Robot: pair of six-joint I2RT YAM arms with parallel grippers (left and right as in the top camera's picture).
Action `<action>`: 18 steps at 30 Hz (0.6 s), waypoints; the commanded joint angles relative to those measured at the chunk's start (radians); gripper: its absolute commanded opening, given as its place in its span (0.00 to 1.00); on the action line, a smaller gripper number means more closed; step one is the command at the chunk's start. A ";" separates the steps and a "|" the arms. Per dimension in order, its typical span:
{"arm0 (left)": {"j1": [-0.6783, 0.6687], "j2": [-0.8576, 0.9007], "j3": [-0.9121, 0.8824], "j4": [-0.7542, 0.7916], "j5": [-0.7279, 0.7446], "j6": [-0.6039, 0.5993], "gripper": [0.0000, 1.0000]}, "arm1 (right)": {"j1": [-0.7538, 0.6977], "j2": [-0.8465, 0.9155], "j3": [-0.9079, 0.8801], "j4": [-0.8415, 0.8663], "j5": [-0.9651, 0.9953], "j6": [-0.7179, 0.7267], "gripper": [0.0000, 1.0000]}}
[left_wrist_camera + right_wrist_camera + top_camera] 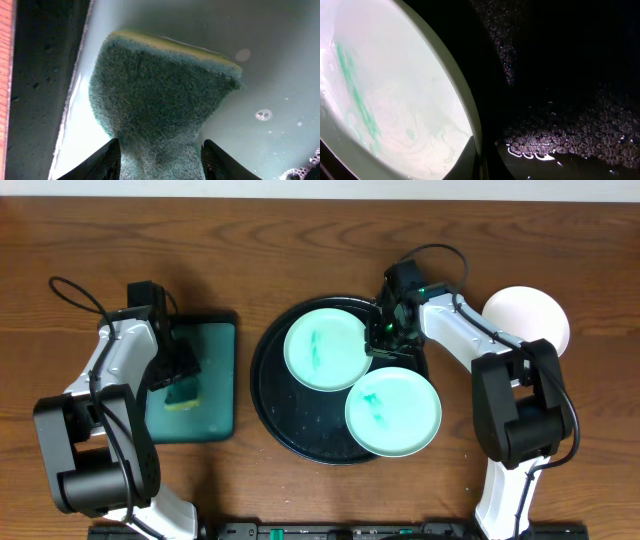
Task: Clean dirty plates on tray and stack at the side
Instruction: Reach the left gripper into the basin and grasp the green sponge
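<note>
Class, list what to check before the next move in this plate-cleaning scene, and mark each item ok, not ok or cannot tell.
1. Grip of left tool on sponge: ok.
2. Wetness of sponge: cannot tell.
3. Grip of right tool on upper plate rim: ok.
4. Cleanness of upper plate: not ok, teal smear.
5. Cleanness of lower plate: not ok, smeared.
6. Placing of white plate, off black tray: ok.

Two plates (327,348) on the tray (270,385), third plate (527,315) right, sponge (183,394) left.

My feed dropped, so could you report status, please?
Left fingers pinch sponge in green tray. Right fingers shut on far plate's rim. Both mint plates smeared; white plate aside.
</note>
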State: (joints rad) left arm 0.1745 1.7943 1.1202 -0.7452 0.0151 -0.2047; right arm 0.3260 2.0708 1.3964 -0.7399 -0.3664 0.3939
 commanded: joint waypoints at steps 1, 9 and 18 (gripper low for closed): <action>0.007 -0.002 -0.006 0.005 -0.034 0.010 0.53 | 0.002 -0.003 -0.006 -0.005 0.003 -0.010 0.01; 0.007 0.001 -0.007 0.017 -0.034 0.010 0.40 | 0.002 -0.003 -0.006 -0.008 0.003 -0.010 0.01; 0.007 0.015 -0.027 0.055 -0.024 0.010 0.36 | 0.002 -0.003 -0.006 -0.013 0.003 -0.010 0.01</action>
State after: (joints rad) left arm 0.1753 1.7943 1.1172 -0.7036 -0.0040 -0.2047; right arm 0.3260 2.0708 1.3964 -0.7471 -0.3664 0.3939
